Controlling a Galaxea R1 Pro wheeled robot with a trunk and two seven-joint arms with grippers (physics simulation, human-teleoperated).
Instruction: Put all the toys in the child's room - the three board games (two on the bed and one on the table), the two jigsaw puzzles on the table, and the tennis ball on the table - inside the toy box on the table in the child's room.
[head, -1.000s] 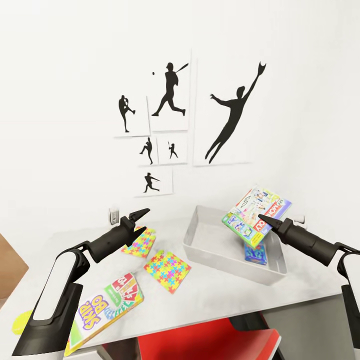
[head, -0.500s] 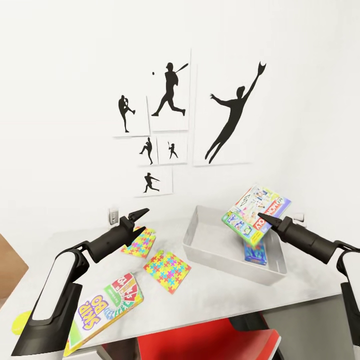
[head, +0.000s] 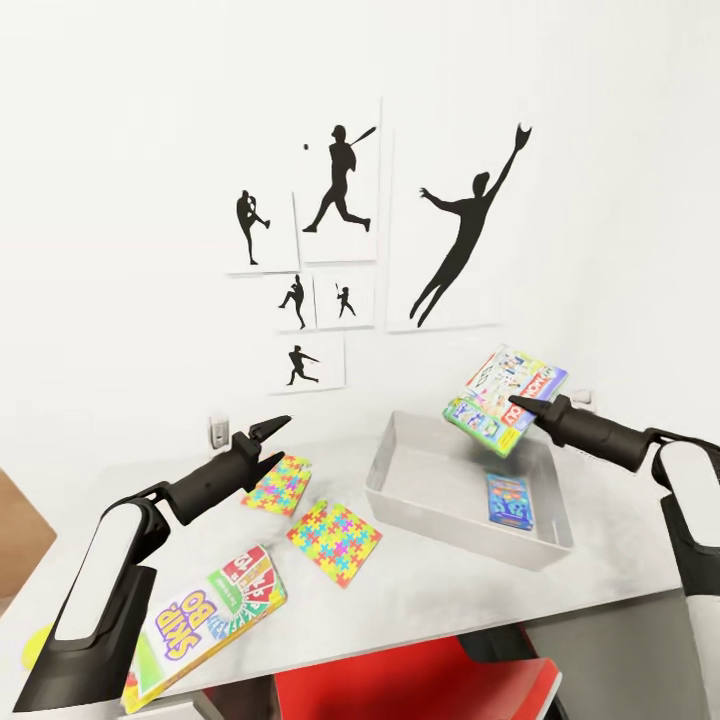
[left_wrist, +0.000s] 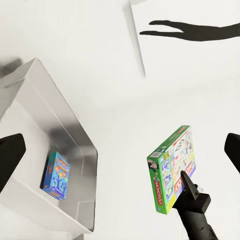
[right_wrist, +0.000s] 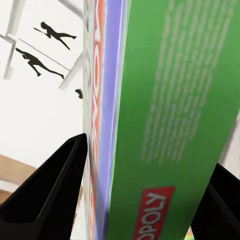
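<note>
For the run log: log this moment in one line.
right gripper: shut on Monopoly box, above toy box | small blue box: in toy box | left gripper: open

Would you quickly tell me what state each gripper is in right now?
Left gripper: open, holding nothing.
Right gripper: shut on the Monopoly box, held above the toy box.

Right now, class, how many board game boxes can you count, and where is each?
3. The Monopoly box is held in the right claw above the toy box; the small blue box lies inside it; the Skip-Bo box overhangs the table's near edge.
</note>
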